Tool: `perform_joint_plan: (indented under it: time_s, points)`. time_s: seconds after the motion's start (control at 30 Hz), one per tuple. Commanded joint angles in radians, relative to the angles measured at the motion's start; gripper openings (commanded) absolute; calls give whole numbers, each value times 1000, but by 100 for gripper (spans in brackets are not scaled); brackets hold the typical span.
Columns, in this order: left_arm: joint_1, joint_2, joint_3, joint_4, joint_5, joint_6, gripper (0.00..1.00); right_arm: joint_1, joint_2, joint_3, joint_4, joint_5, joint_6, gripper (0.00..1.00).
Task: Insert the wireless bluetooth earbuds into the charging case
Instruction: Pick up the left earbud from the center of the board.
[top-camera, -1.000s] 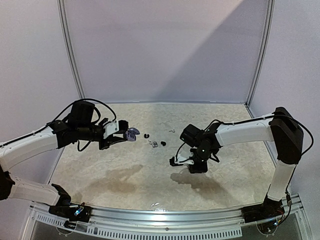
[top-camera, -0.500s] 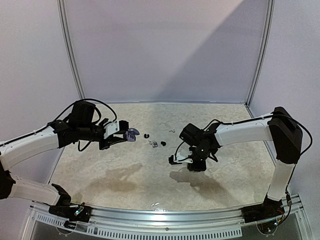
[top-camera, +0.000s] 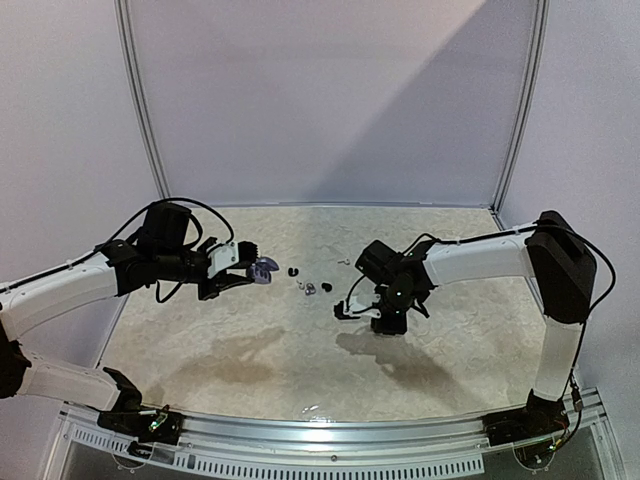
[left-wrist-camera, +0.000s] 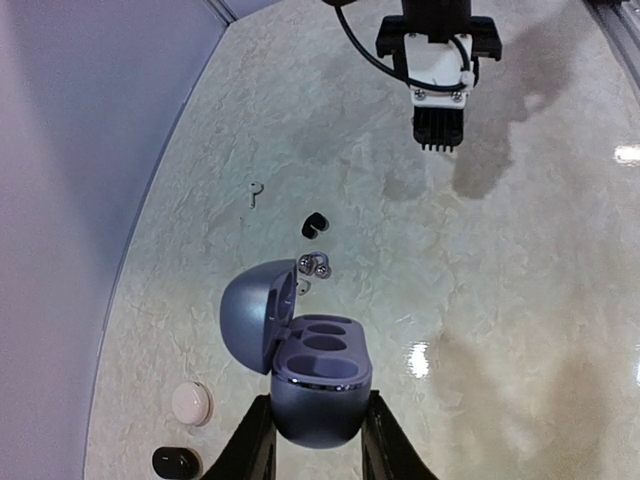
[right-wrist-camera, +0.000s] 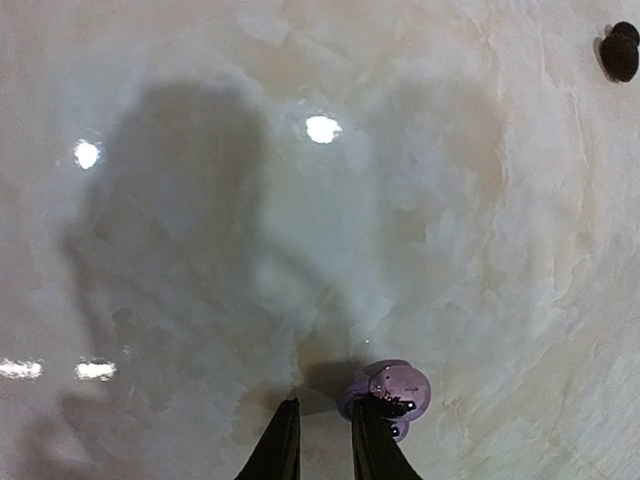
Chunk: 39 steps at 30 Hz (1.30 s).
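Note:
My left gripper (left-wrist-camera: 317, 400) (top-camera: 248, 272) is shut on the blue-grey charging case (left-wrist-camera: 320, 385) (top-camera: 265, 268) and holds it above the table, lid open to the left and its wells empty. Beyond it lie loose earbuds: a silvery pair (left-wrist-camera: 314, 265) (top-camera: 309, 289) and a black bud (left-wrist-camera: 314, 225) (top-camera: 327, 288). My right gripper (right-wrist-camera: 322, 405) (top-camera: 343, 312) hovers low over the table, jaws a narrow gap apart with nothing between them. A glossy purple earbud (right-wrist-camera: 398, 388) lies just outside its right finger, partly under the tip.
A small white piece (left-wrist-camera: 254, 190) (top-camera: 343, 262) lies farther back. A white round case (left-wrist-camera: 191, 403) and a black case (left-wrist-camera: 175, 462) sit left of the held case. Another black bud (top-camera: 293, 271) lies near the left gripper, and one (right-wrist-camera: 620, 50) shows far right.
My right arm has swung a little left and back towards the middle of the table. The left arm and the case have stayed still.

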Motion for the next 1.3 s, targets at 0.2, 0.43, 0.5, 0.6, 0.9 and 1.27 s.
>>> perform_joint_plan:
  time_s: [0.2,0.43,0.5,0.6,0.9,1.27]
  points:
    - [13,8,15,-16,11,12,0,-26,37,57,6,42,14,20]
    - [14,9,14,-17,11,14,0,-45,48,88,6,48,27,20]
    - [14,8,14,-16,8,13,0,-48,55,92,-4,49,21,20]
    - [14,8,13,-17,5,16,0,-52,63,92,-13,50,16,19]
    - [14,10,13,-18,8,18,0,-64,64,95,-18,51,27,11]
    - [14,8,14,-15,11,12,0,-73,48,109,-38,49,52,0]
